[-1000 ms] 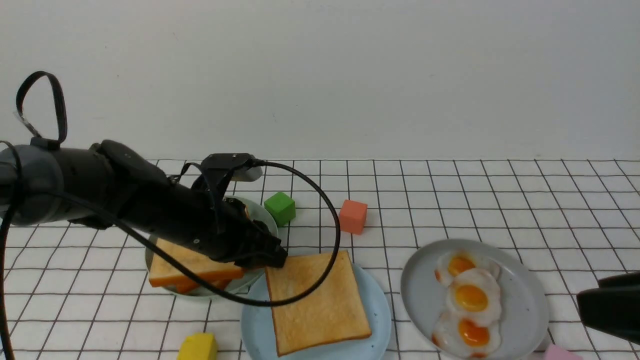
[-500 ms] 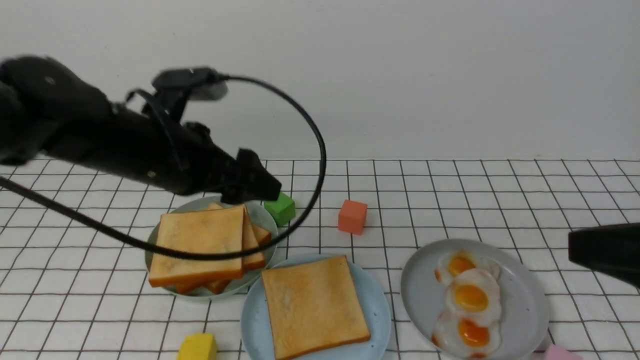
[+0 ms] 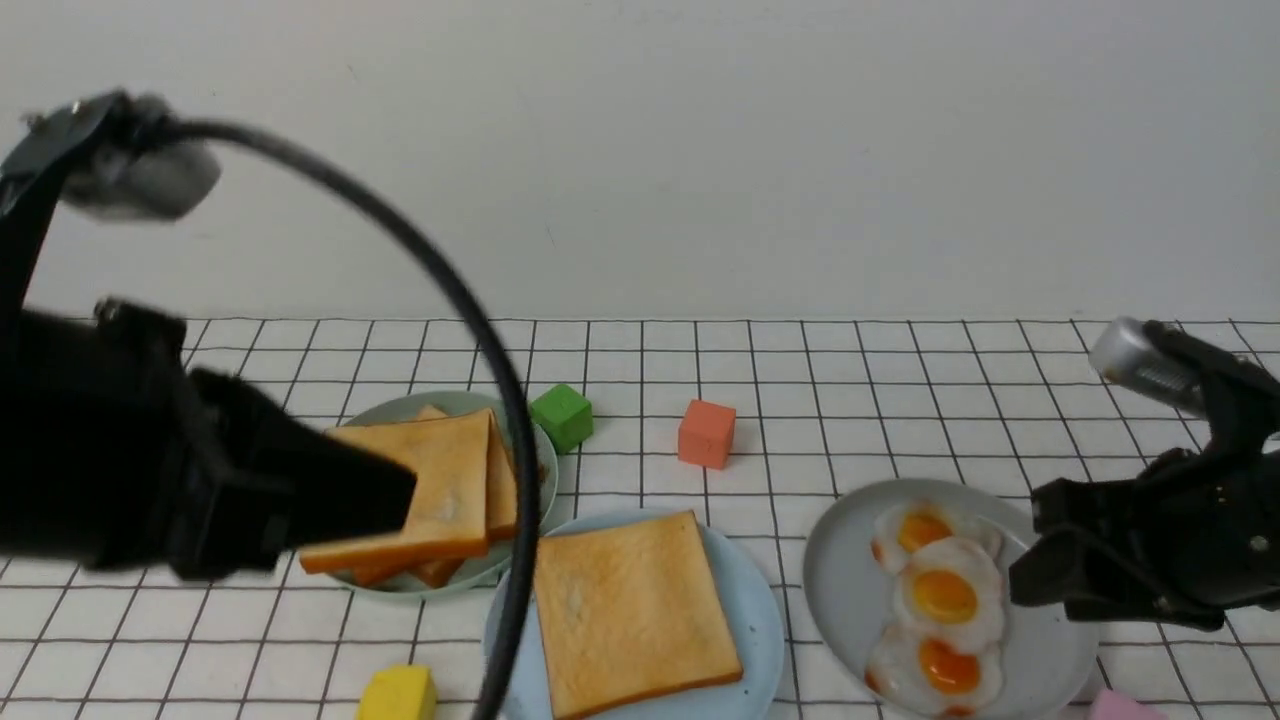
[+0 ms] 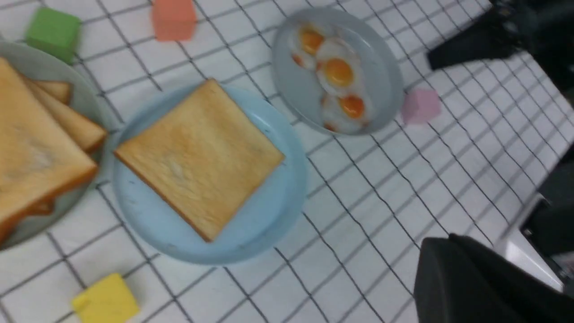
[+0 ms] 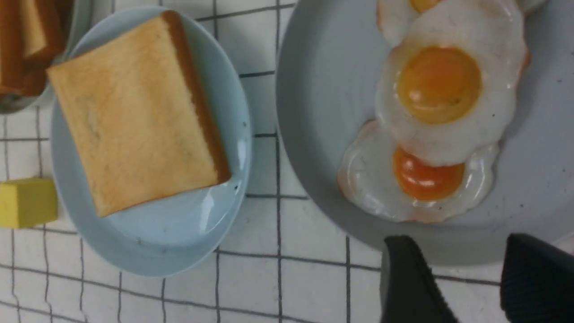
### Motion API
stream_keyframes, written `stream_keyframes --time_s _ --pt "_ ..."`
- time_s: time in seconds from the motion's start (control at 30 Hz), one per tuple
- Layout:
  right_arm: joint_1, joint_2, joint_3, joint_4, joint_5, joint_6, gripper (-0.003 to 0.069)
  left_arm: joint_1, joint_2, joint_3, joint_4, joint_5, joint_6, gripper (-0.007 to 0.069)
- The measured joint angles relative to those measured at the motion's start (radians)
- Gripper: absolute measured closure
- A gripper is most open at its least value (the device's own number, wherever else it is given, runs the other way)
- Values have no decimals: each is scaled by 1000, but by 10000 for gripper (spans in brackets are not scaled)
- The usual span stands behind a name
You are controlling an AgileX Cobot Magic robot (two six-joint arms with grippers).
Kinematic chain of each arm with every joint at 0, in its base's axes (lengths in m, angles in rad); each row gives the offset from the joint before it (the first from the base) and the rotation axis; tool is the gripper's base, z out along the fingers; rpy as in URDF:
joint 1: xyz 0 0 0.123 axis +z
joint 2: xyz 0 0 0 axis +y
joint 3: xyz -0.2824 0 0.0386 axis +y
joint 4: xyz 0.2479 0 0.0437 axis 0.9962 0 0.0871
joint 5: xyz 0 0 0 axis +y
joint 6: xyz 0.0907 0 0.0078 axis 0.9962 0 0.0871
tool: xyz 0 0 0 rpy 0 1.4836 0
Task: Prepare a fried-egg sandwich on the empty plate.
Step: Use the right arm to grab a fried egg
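One golden toast slice [image 3: 630, 610] lies flat on the light blue plate [image 3: 755, 610], also seen in the left wrist view [image 4: 199, 157] and the right wrist view [image 5: 134, 112]. Three toy fried eggs [image 3: 940, 595] overlap on the grey plate [image 3: 840, 590]. My left gripper [image 3: 400, 495] is shut and holds nothing; it hangs in front of the toast stack, well left of the blue plate. My right gripper [image 3: 1030, 545] is open and empty at the right rim of the grey plate, its fingertips [image 5: 406, 269] just short of the nearest egg [image 5: 421, 179].
More toast slices [image 3: 440, 480] are stacked on the pale green plate [image 3: 545, 470]. A green block [image 3: 561, 415] and an orange block [image 3: 706, 433] stand behind the plates. A yellow block [image 3: 397, 693] and a pink block [image 3: 1120, 706] sit near the front edge. The left arm's cable [image 3: 500, 420] arcs across the blue plate.
My left gripper let go of the toast on the blue plate, rose, drew back left and shut. My right gripper came in from the right to the grey plate's rim.
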Motion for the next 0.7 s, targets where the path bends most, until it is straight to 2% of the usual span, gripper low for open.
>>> stream_keyframes --time_s 0.1,0.17,0.27,0.3,0.33,0.4,0.43,0.6,0.7 --pt "-83 82 -1 86 -42 -117 322 0 -54 71 -73 31 99 638" --pt "-103 100 -2 128 -49 -173 321 0 -61 82 -79 30 117 638" --pt "-162 182 -5 315 -72 -426 319 -5 -66 92 -82 2 155 638" --pt "-166 187 -5 340 -74 -441 319 -9 -66 92 -82 -5 158 638" --pt "-177 226 -5 429 -76 -551 319 -35 -65 92 -79 -43 169 638" --pt "-182 260 -5 482 -75 -621 319 -60 -65 91 -72 -67 180 638" --pt "-183 289 -5 530 -75 -687 319 -108 -63 89 -68 -86 187 638" --pt "-183 339 -6 581 -101 -750 319 -223 -49 88 -66 -179 191 638" --pt "-183 349 -6 581 -108 -757 319 -238 -35 88 -68 -219 191 638"
